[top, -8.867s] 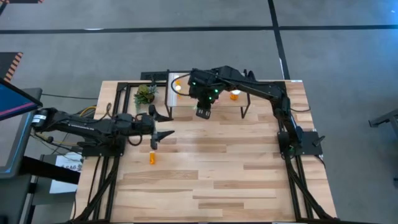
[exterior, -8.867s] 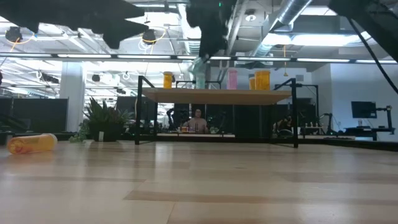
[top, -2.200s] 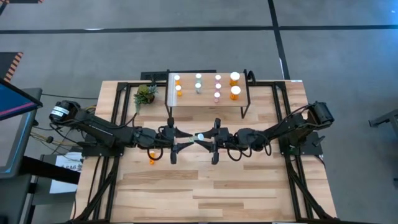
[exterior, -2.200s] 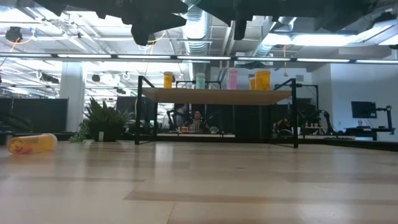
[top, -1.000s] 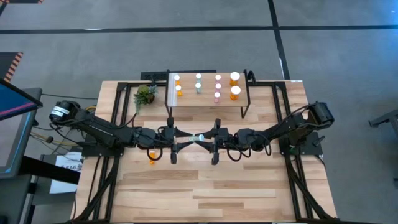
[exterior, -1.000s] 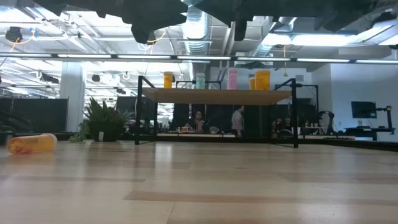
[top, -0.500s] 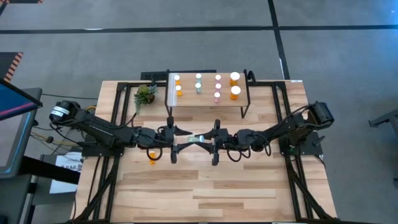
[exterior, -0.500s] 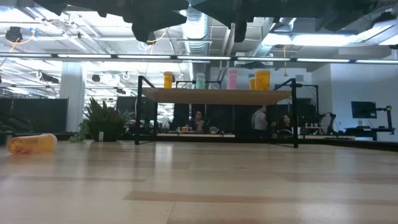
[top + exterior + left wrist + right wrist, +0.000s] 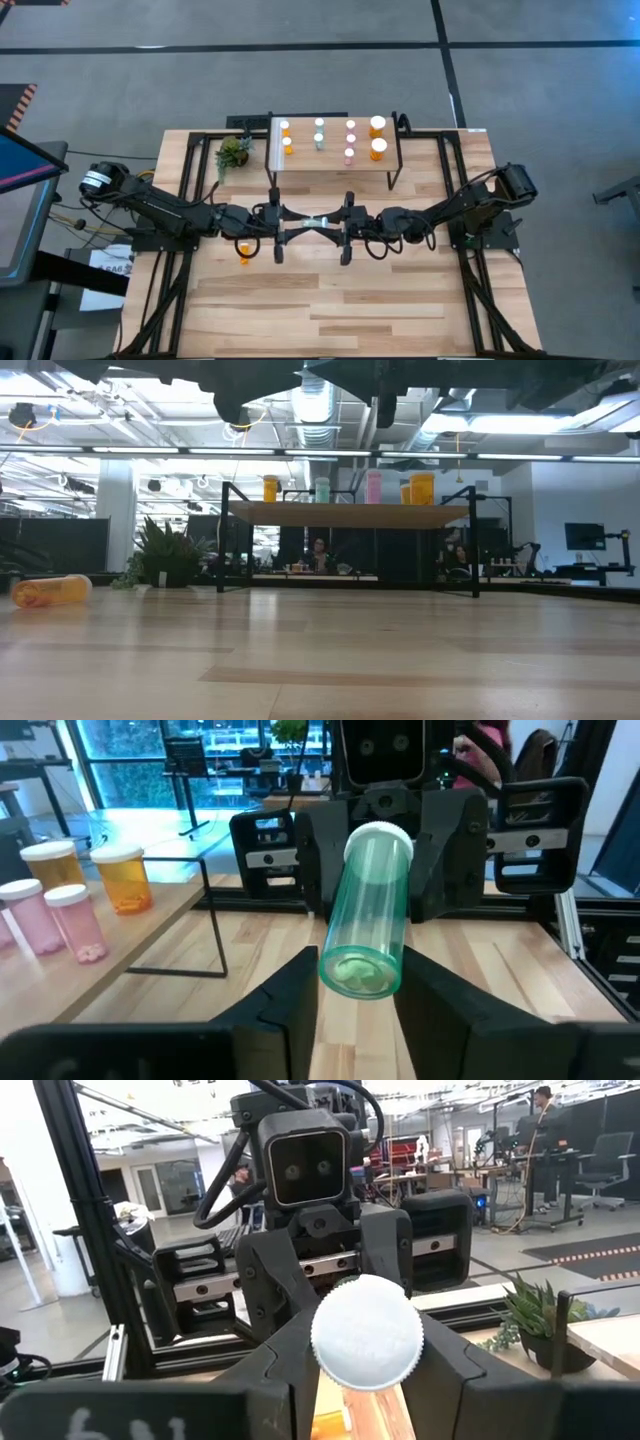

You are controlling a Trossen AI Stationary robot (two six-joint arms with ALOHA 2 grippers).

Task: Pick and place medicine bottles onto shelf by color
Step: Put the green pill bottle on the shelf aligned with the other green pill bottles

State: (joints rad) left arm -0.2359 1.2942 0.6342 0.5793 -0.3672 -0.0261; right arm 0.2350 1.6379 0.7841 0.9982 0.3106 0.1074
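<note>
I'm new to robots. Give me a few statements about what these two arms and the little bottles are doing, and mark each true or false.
1. Both claws grip one teal bottle between them, the left claw at its base, the right claw at its white-capped end. True.
2. An orange bottle stands upright on the table. False: it lies on its side.
3. The shelf holds bottles. True.
4. The teal bottle rests on the tabletop. False: it is held in the air.

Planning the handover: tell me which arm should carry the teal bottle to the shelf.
Right, probably. The right gripper holds the teal bottle by its cap end, so it could stand it base-down on the shelf. The left gripper holds the base end, and an orange bottle lies near it.
</note>
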